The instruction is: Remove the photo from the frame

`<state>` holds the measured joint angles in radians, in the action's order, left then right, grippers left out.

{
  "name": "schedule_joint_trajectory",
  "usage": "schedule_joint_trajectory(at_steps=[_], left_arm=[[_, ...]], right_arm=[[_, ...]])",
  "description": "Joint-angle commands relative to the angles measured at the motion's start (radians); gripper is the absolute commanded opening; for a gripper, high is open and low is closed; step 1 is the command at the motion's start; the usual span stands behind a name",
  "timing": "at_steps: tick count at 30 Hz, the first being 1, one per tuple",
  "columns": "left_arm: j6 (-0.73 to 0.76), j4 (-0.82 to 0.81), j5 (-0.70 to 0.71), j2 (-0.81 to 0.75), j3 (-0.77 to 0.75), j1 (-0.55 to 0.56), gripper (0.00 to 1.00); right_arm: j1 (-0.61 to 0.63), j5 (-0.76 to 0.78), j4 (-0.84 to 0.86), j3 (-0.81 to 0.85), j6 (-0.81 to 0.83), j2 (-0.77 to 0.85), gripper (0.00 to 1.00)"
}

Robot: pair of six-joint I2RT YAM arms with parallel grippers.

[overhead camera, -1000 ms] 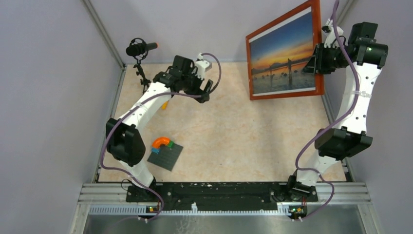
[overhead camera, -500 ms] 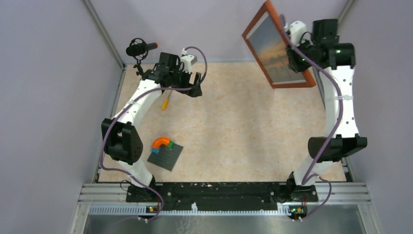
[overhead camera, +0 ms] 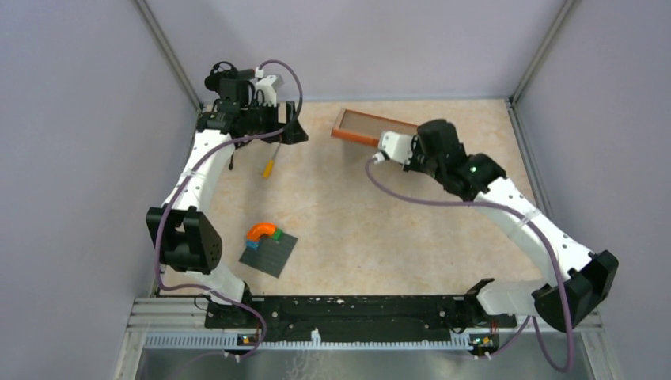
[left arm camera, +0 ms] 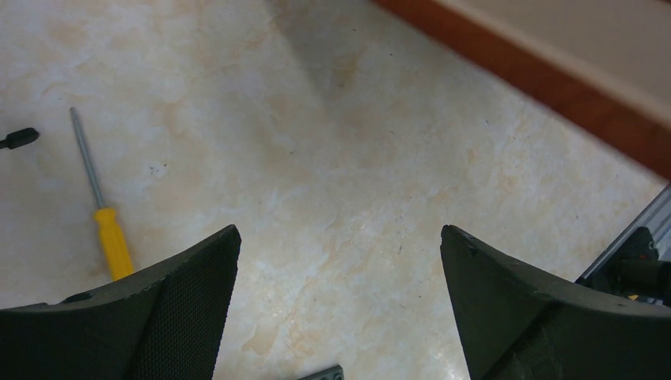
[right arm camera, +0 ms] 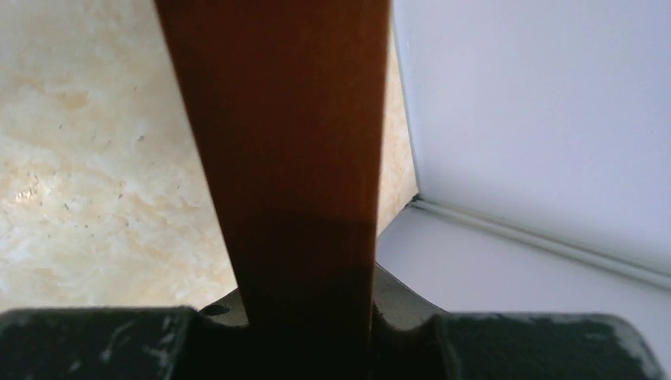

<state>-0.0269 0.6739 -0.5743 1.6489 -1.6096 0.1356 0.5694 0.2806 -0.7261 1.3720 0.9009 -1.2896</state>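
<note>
Swung down from high beside the right wall, the frame [overhead camera: 375,124] now hangs tilted over the back of the table [overhead camera: 380,222], brown back upward, likely so the backing can be worked on. The photo is hidden, presumably still inside, facing down. The right gripper [overhead camera: 398,147] is clamped on one wooden edge and turns it through the air. The left gripper [left arm camera: 340,269] hovers nearby with jaws wide apart, a yellow screwdriver [left arm camera: 111,237] lying just beside it
</note>
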Motion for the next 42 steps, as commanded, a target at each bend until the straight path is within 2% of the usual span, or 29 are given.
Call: schedule_joint_trajectory(at_steps=[1,8,16,22,25,30,34,42], left_arm=[[-0.049,-0.022,-0.064,-0.066,0.016,-0.033,0.99],[-0.09,-0.068,-0.185,-0.077,0.142,-0.037,0.99],[-0.077,-0.073,-0.164,-0.054,0.175,-0.045,0.99],[-0.069,-0.067,-0.149,-0.051,0.192,-0.051,0.99],[-0.062,-0.066,-0.149,-0.047,0.209,-0.051,0.99],[-0.047,-0.058,-0.136,-0.04,0.213,-0.053,0.99],[-0.031,-0.049,-0.133,-0.041,0.215,-0.053,0.99],[0.008,-0.027,-0.126,-0.057,0.228,-0.053,0.99]], right_arm=[[0.071,0.141,0.378,-0.172,0.083,0.129,0.0],[0.179,0.179,0.485,-0.419,0.051,0.186,0.02],[0.325,0.25,0.755,-0.754,0.083,0.219,0.23],[0.337,0.2,0.878,-0.916,0.045,0.2,0.35],[0.338,0.17,0.891,-0.953,0.008,0.152,0.4],[0.357,0.142,1.028,-0.984,0.029,0.02,0.42],[0.361,0.137,1.086,-0.975,0.036,-0.1,0.56],[0.391,0.109,1.084,-0.97,0.002,-0.203,0.72]])
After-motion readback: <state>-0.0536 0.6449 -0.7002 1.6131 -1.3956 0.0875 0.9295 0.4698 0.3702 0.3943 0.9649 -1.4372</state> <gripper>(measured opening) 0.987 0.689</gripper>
